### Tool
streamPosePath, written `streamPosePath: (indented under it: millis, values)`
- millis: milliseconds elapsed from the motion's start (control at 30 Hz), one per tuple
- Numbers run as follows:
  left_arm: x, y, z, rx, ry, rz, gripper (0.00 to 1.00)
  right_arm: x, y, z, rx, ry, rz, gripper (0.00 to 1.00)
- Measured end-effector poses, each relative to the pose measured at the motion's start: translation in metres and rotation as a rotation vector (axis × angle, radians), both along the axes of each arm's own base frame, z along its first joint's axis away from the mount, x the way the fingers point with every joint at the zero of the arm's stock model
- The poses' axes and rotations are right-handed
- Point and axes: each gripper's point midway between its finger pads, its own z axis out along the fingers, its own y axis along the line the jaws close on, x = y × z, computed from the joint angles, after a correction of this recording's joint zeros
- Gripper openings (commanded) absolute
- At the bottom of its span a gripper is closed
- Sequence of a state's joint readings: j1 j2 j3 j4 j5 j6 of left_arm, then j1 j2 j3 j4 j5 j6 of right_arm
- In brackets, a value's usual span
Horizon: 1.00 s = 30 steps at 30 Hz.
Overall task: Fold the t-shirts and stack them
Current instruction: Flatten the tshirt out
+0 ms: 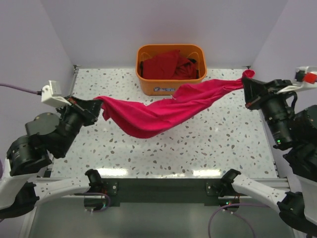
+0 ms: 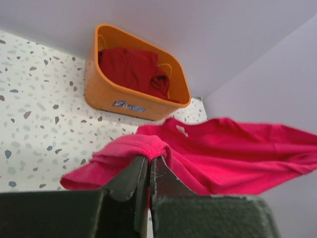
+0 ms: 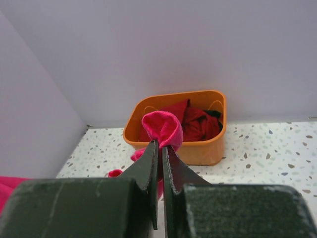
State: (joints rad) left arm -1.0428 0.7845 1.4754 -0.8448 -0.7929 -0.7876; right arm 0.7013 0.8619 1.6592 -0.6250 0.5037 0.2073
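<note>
the bright crimson t-shirt [image 1: 163, 111] hangs stretched between both arms, sagging low over the speckled worktop [image 1: 223, 144]. the left claw [image 1: 98, 107] is clamped on one bunched edge, and the right claw [image 1: 246, 82] is pinched tight on the opposite end. darker red t-shirts [image 1: 166, 64] lie crumpled inside the orange basket [image 1: 158, 88] behind.

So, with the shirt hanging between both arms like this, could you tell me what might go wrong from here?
The left end effector and right end effector each pinch only a small fold of the pink t-shirt; more tension could slip it free.
The cloth passes close by the orange basket and might snag it.
It sags twisted, so it may land creased on the table.
</note>
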Motion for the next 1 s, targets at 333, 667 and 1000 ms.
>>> streamPosePath:
  millis: [333,667,1000]
  values:
    - [0.001,0.036,-0.014,0.03,0.044,0.159,0.0,-0.019,-0.078,-0.025,-0.004,0.163,-0.351,0.0]
    - [0.019,0.03,-0.052,0.189,0.129,0.289,0.0,0.022,-0.073,-0.057,-0.203,0.292,-0.564,0.0]
    - [0.011,0.025,0.046,0.043,-0.106,0.132,0.0,-0.002,-0.085,0.049,-0.024,0.059,-0.462,0.0]
